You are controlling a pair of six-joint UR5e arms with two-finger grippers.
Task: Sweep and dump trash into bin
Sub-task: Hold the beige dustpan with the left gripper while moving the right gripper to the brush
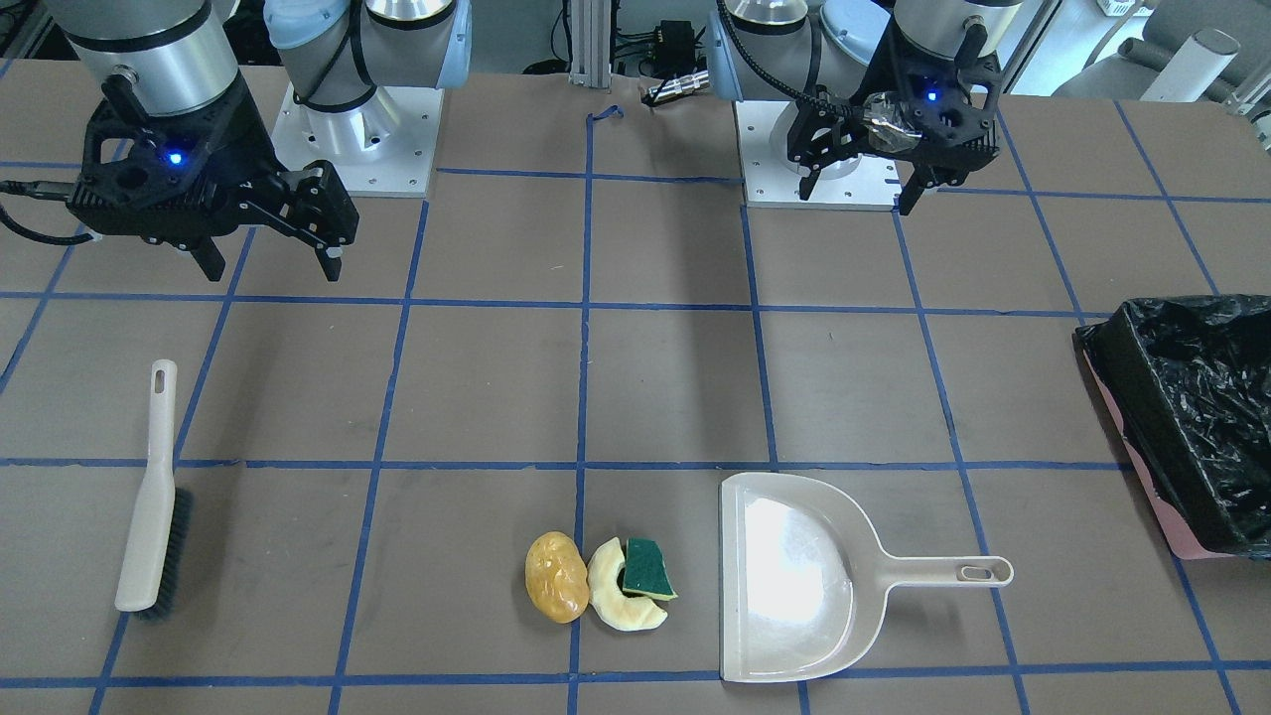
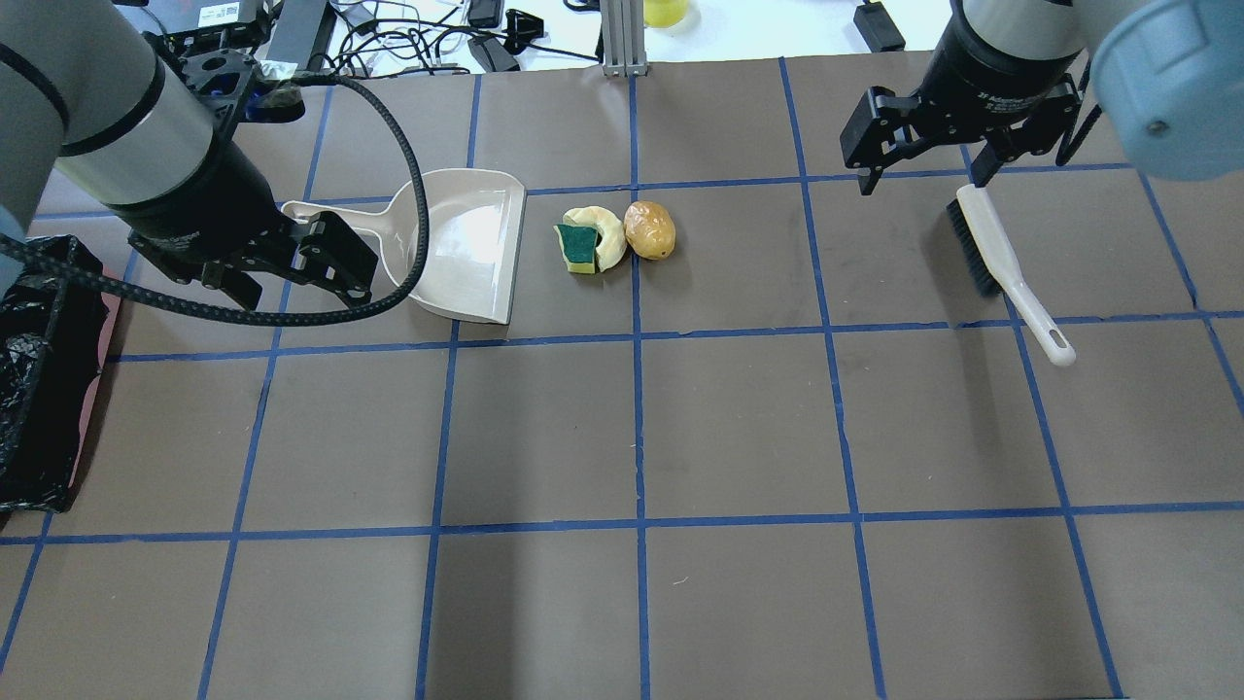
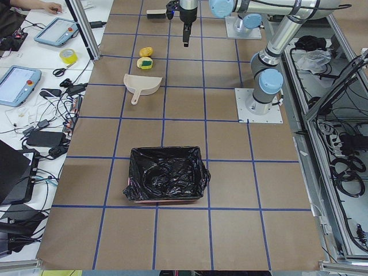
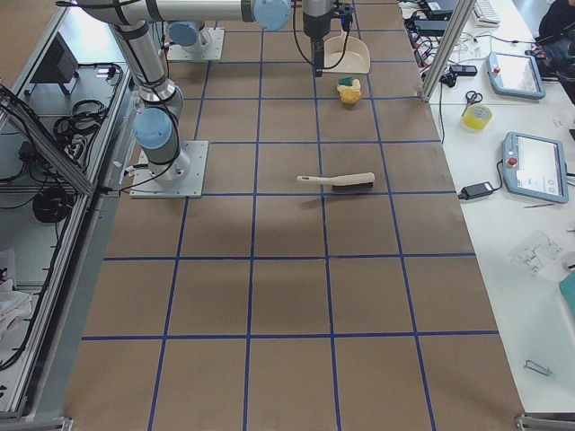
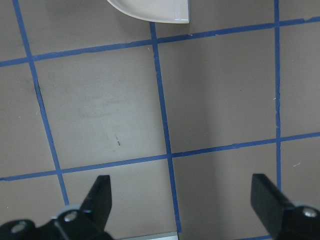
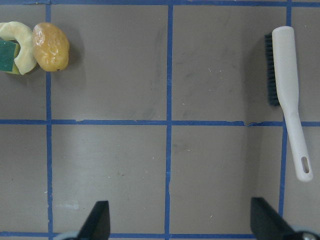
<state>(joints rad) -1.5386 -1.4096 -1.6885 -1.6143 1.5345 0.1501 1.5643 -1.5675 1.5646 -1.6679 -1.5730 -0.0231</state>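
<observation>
Gaping wide and empty, left tool and right tool

- The left arm reaches in on the left of the scene, wrist turned straight down and held aloft.
- The left gripper hangs with its jaws spread wide. Its two black fingers frame the lower corners of its wrist view.
- The right arm stands on the right of the scene, its wrist likewise vertical.
- The right gripper is parted just as wide, fingers pointing down.
- A blue light glows on the housing of each wrist.
</observation>
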